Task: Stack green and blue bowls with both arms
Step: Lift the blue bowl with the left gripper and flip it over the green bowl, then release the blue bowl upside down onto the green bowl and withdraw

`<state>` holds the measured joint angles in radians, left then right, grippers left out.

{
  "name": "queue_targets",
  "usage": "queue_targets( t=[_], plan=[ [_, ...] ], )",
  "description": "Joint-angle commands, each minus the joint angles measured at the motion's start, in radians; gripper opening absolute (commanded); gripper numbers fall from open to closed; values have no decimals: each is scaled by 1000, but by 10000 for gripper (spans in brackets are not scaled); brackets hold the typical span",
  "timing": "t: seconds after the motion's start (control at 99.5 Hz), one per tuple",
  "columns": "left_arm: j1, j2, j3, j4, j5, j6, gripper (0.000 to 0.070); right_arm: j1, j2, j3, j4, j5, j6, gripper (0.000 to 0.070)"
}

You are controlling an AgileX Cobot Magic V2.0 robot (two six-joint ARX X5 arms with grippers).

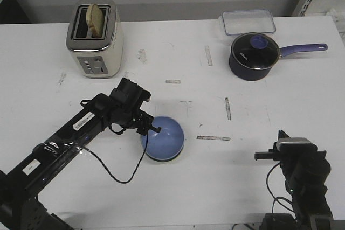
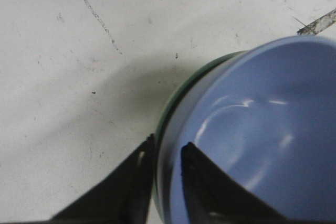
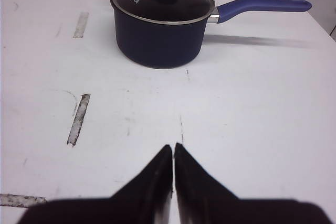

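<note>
The light blue bowl (image 1: pixel 164 137) sits nested inside the mint green bowl, on the table in front of centre. In the front view the green bowl is hidden under it. In the left wrist view only a thin green rim (image 2: pixel 176 94) shows around the blue bowl (image 2: pixel 262 129). My left gripper (image 1: pixel 156 129) (image 2: pixel 169 141) straddles the bowls' left rim, one finger outside against the green rim and one inside the blue bowl, closed on the rim. My right gripper (image 1: pixel 263 155) (image 3: pixel 174 146) is shut and empty, low at the front right, far from the bowls.
A cream toaster (image 1: pixel 95 39) with a slice of bread stands at the back left. A dark navy saucepan (image 1: pixel 253 55) (image 3: pixel 160 30) with a lid and long handle stands at the back right, with a clear lidded container (image 1: pixel 248 22) behind it. Worn tape marks dot the table.
</note>
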<state>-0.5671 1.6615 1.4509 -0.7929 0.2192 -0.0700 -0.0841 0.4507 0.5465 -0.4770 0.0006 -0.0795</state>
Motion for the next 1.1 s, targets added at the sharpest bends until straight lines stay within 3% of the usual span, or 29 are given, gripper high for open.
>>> queue_targets(
  t=[0.0,0.07,0.09,0.241,0.312,0.392,0.523,0.754,0.895,1.086],
  plan=[
    [-9,13,14,2,7,4,398,2,2,0,12,-1,13,0],
    [-9,13,14,6,7,5,569,2,2,0,12,-1,13,0],
    [-9,13,14,7,7,5,586,2,2,0,12,-1,13,0],
    [-6,6,15,8,6,5,589,2,2,0,13,-1,13,0],
    [5,-5,23,6,6,6,501,2,2,0,12,-1,13,0],
    [16,-25,40,5,6,6,353,2,2,0,11,-1,13,0],
    [48,-79,61,17,-9,18,0,2,2,0,12,-1,13,0],
    [143,-221,44,32,-211,97,1,2,2,0,12,-1,13,0],
    [237,-344,-66,93,-217,96,2,2,2,0,6,-1,13,0],
    [358,-631,-400,348,-232,80,1,2,2,0,6,-2,39,0]
  ],
)
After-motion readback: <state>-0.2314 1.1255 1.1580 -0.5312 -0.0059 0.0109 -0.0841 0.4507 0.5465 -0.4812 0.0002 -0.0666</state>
